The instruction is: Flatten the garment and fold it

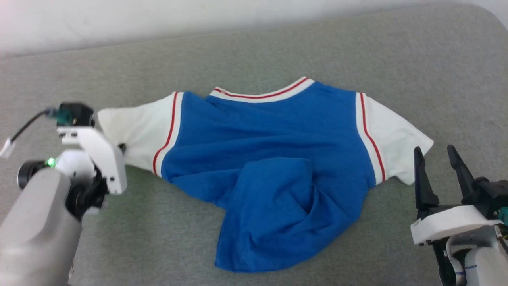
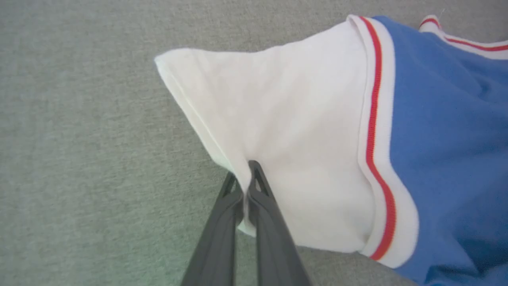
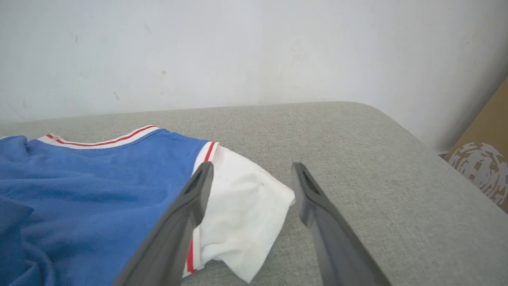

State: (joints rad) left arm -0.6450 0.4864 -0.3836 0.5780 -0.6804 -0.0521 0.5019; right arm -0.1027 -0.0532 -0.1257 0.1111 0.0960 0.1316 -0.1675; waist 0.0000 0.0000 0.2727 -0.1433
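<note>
garment on grey pad, perhaps cardboard nearby

We see a grey fabric surface with a rounded corner, a white wall behind, and a brown printed box past its edge.
</note>
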